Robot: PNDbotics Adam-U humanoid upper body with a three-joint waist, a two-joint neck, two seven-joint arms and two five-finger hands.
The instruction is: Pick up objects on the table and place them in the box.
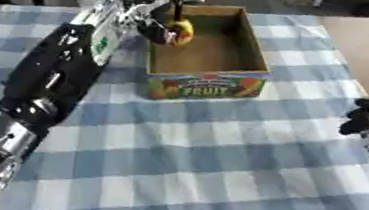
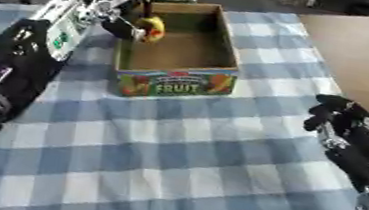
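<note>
In the left eye view, our left hand (image 1: 159, 16) is curled around a yellow and red fruit (image 1: 181, 31), holding it over the box (image 1: 217, 83) so it can drop inside.

In the right eye view, our right hand (image 2: 337, 121) waits beside the box with bent fingers, holding nothing.

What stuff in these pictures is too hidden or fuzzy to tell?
- Yellow-red thing, left eye view: blurred and partly covered by the left robot hand; its kind is unclear.
- Box floor, both views: the near wall hides part.
- Right robot hand: blurred; finger positions unclear.
</note>
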